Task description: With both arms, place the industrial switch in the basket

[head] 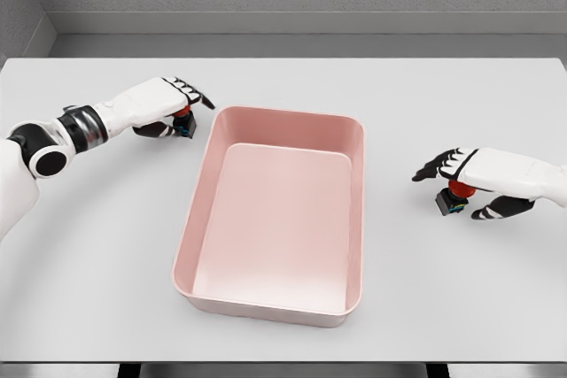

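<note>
While both hands, the left hand (168,105) and right hand (469,179), sat open over a switch beneath each palm, left switch (183,121) and right switch (454,197), gripping and lifting toward the basket (354,210) between them seemingly came next.

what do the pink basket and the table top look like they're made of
The pink rectangular basket looks like moulded plastic with a satin finish: one uniform colour, rounded corners, smooth seamless walls and a soft sheen on the floor. The pale grey table top looks like matte laminate or painted board, flat and without grain; a render leaves both uncertain.

Two industrial switches (183,121) (454,196), one pink basket (199,192), two hands (164,104) (469,179).
</note>
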{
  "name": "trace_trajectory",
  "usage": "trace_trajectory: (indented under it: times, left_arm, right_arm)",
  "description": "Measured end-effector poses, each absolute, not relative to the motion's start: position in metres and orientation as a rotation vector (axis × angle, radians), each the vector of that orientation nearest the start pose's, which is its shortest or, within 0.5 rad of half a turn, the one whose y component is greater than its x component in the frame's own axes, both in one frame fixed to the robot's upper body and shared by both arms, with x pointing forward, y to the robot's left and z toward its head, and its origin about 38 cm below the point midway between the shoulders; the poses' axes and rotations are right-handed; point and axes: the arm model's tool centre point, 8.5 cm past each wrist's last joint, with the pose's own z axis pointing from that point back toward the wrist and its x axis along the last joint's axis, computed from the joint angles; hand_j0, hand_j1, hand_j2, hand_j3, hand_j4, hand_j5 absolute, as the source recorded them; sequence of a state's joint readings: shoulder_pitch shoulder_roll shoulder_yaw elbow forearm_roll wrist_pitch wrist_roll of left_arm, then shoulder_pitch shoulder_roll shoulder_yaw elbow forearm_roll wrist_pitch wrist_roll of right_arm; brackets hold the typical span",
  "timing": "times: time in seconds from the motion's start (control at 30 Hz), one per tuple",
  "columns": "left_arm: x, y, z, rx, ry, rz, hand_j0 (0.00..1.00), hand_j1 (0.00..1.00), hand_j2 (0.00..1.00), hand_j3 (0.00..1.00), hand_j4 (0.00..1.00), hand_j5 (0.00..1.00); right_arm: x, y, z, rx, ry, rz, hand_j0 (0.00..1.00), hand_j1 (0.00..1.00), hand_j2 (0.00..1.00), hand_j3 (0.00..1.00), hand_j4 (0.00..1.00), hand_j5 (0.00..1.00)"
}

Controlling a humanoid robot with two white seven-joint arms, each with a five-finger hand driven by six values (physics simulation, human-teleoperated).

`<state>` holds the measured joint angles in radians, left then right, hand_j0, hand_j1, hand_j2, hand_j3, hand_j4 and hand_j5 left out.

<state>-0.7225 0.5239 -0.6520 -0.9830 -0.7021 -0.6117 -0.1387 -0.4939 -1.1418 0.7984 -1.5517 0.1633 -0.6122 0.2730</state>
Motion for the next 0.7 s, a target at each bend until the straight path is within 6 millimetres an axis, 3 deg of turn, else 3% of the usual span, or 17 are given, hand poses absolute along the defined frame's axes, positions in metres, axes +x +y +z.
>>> trace_trajectory:
  times: [0.17,0.23,0.43,0.7]
  left_arm:
    - [0.5,0.278,0.144,0.569,-1.509,-1.861,0.48,0.48,0.48,0.48,0.48,0.48]
    - [0.5,0.28,0.145,0.57,-1.513,-1.856,0.41,0.41,0.41,0.41,0.41,0.41]
    - [0.499,0.274,0.155,0.565,-1.556,-1.847,0.32,0.32,0.32,0.32,0.32,0.32]
    - [0.493,0.28,0.192,0.593,-1.64,-1.85,0.32,0.32,0.32,0.32,0.32,0.32]
  right_arm:
    - [0.365,-0.37,0.183,-0.23,-1.378,1.935,0.86,0.86,0.86,0.86,0.86,0.86]
    - [0.366,-0.37,0.181,-0.229,-1.376,1.933,0.86,0.86,0.86,0.86,0.86,0.86]
    - [0.368,-0.37,0.175,-0.226,-1.37,1.926,0.83,0.83,0.83,0.83,0.83,0.83]
    - [0.37,-0.372,0.169,-0.229,-1.358,1.919,0.8,0.8,0.8,0.8,0.8,0.8]
